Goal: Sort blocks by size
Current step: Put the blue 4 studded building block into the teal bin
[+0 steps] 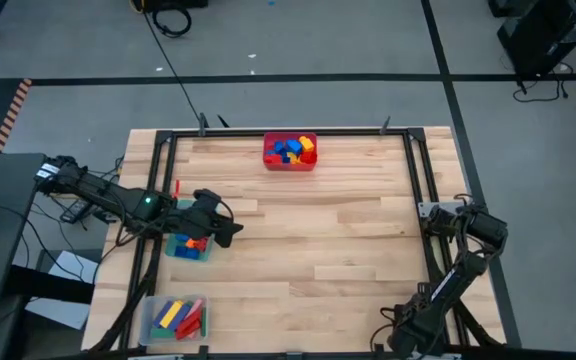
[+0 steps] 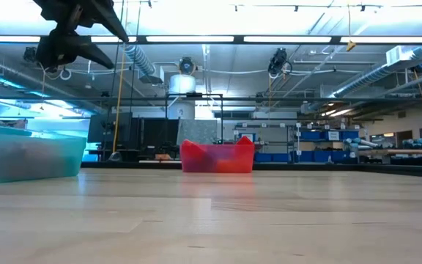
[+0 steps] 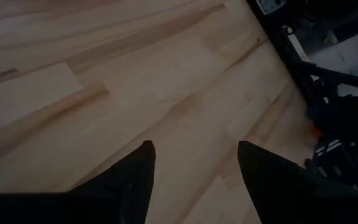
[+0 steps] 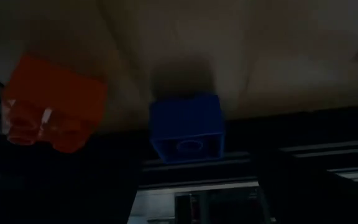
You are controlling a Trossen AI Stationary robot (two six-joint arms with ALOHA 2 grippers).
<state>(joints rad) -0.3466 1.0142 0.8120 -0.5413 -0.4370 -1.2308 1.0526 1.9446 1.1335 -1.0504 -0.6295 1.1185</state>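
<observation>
Right wrist view: glossy studded orange block [image 4: 51, 102], boxy blue block [image 4: 187, 127].

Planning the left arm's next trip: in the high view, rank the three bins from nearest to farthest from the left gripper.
1. Green bin: at the table's left side, directly beside and partly under the open left gripper.
2. Red bin: far edge, middle, full of mixed blocks.
3. Clear bin: near-left corner, holding long blocks.

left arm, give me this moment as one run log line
left end effector: open, empty, raised beside green bin | right end effector: moving at right table edge | red bin: blocks inside | clear bin: long blocks inside
</observation>
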